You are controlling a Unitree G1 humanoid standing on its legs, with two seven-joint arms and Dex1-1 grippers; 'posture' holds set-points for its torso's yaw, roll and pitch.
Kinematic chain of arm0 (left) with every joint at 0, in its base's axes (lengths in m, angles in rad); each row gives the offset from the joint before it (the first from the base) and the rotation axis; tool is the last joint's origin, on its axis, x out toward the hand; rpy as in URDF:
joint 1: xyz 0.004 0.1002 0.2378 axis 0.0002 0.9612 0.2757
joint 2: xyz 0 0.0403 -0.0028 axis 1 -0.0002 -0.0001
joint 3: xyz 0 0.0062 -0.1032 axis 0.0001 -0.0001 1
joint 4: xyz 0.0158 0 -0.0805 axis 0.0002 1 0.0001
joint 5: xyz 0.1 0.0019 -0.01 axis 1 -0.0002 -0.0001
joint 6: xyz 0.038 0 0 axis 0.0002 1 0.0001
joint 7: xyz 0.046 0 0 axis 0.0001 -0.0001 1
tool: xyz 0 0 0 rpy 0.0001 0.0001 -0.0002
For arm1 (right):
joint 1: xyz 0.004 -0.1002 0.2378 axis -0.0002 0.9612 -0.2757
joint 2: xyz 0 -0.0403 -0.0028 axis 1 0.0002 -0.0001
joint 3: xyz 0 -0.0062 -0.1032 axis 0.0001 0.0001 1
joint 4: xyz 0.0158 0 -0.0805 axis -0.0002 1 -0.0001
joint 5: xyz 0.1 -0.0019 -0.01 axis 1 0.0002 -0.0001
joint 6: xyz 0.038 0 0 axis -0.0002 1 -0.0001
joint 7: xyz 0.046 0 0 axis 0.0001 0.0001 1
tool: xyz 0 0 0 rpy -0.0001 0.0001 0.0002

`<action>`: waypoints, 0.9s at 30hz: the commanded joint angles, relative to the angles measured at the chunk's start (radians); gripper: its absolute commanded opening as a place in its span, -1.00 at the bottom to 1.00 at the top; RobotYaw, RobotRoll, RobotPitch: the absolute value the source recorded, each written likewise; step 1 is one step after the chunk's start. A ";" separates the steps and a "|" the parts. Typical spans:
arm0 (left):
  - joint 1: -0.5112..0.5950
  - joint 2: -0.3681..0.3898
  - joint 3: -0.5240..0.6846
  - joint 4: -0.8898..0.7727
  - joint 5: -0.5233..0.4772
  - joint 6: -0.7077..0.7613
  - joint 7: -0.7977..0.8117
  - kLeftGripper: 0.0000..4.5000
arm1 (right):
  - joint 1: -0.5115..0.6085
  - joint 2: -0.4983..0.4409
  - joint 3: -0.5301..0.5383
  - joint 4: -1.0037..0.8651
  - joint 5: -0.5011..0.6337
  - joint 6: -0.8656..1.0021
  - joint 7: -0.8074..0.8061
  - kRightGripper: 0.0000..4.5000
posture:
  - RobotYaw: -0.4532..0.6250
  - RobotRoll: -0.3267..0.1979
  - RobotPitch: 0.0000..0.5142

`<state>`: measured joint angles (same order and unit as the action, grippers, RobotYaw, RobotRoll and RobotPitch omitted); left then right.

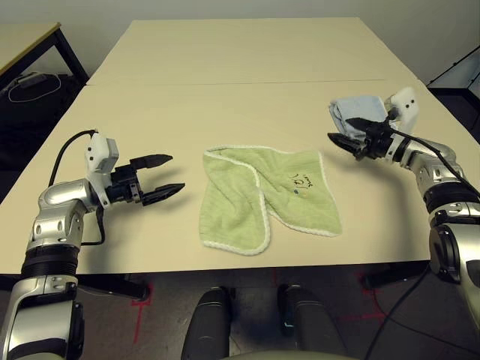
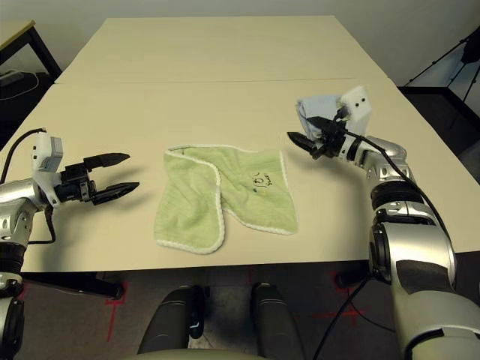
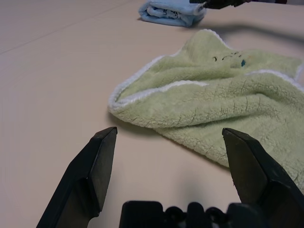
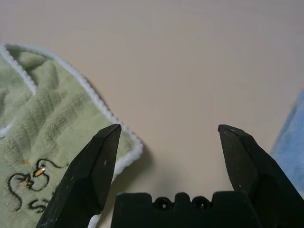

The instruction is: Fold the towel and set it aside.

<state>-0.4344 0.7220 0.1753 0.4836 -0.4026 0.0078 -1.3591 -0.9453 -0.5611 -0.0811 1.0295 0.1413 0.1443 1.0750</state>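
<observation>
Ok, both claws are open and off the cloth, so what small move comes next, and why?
Probably bring the right claw down to the green towel's far right corner beside the dark scribble and pinch it. The towel lies rumpled, with one side already flopped over, both claws are open and empty, and the left claw waits beside the opposite edge.

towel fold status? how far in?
Done: little; the green towel lies loosely rumpled mid-table, one flap lapped over. In hand: nothing; left gripper and right gripper both open, flanking it. Left: a neat fold, then setting it aside, perhaps near the blue towel.
</observation>
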 commanded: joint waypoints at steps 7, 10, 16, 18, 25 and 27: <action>0.003 -0.016 -0.005 -0.031 -0.012 0.027 0.016 1.00 | -0.023 -0.036 0.082 -0.257 -0.004 0.447 0.026 0.98 | 0.01 0.25 -0.50; -0.005 -0.021 -0.006 -0.024 -0.010 0.027 0.021 1.00 | -0.023 -0.016 0.092 -0.304 0.006 0.510 0.006 0.98 | 0.01 0.25 -0.49; -0.006 -0.028 -0.005 -0.029 -0.012 0.033 0.029 1.00 | -0.070 0.043 0.056 -0.267 0.039 0.717 -0.101 0.98 | 0.02 0.25 -0.47; -0.002 -0.028 -0.006 -0.033 -0.011 0.035 0.029 1.00 | -0.079 0.050 0.056 -0.251 0.041 0.751 -0.126 0.98 | 0.02 0.25 -0.45; 0.006 -0.026 -0.004 -0.050 -0.013 0.049 0.032 1.00 | -0.138 0.080 0.033 -0.182 0.067 0.824 -0.200 0.98 | 0.02 0.25 -0.44; 0.006 -0.026 -0.003 -0.052 -0.013 0.052 0.033 1.00 | -0.147 0.082 0.039 -0.172 0.068 0.840 -0.201 0.98 | 0.02 0.25 -0.43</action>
<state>-0.4392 0.6950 0.1765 0.4458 -0.4107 0.0491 -1.3276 -1.0866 -0.4818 -0.0349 0.8378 0.2012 0.9650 0.8846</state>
